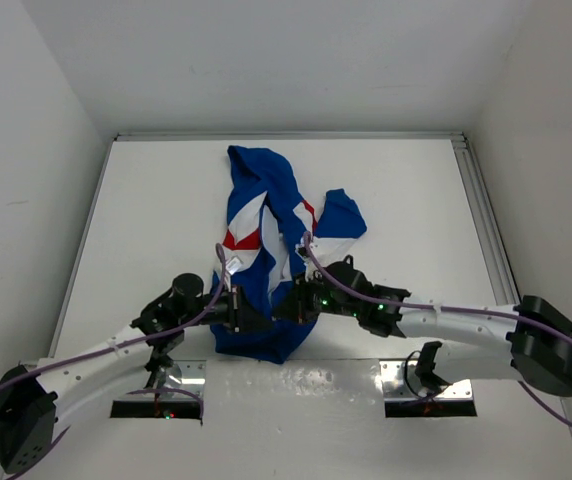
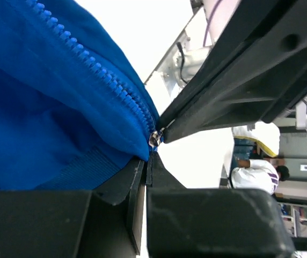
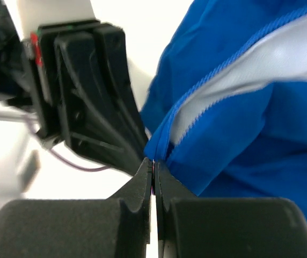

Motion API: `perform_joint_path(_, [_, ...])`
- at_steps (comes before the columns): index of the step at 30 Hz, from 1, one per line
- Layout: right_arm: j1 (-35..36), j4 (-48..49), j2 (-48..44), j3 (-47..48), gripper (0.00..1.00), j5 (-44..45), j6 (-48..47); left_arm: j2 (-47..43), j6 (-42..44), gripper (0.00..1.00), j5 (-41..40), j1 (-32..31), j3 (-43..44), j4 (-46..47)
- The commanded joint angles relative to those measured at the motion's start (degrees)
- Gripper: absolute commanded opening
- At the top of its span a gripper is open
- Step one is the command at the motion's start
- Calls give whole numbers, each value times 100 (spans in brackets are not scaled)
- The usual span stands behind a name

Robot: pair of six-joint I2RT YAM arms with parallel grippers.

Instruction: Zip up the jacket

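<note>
Found jacket (image 1: 251, 215) bunched at middle of tabletop (image 1: 406, 200), hem reaching toward near edge. Saw left gripper (image 1: 254, 320) clamped on hem beside zipper (image 2: 105, 86) foot, right gripper (image 1: 284, 305) pinched on zipper pull just opposite

White arms (image 1: 466, 322), black joints (image 1: 544, 345) — purple cables (image 1: 366, 293), green lights (image 1: 323, 300)

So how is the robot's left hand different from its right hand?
The left hand comes from the left and pinches that side of the jacket hem; the right hand comes from the right and pinches the zipper pull. Next to the left hand only blue zipper teeth show; next to the right hand, white lining peeks out. Both are shut, close together.
</note>
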Motion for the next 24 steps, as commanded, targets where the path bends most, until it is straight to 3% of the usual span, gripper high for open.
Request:
perform_joint_path(1, [-19, -743, 254, 777, 0, 744, -1127, -29, 327, 0, 64, 44, 97, -474])
perform_joint_path(6, [-28, -1235, 448, 1200, 0, 1192, -1699, -82, 468, 0, 72, 44, 185, -677])
perform_joint_path(14, [-19, -955, 859, 1578, 0, 2087, -2648, -73, 608, 0, 257, 44, 317, -695])
perform_joint_path(18, [-28, -203, 1141, 1675, 0, 3037, -3192, -73, 740, 0, 389, 44, 414, -922])
perform_joint_path(24, [-133, 618, 1756, 2174, 0, 3504, -3510, -20, 1118, 0, 512, 44, 712, -1571])
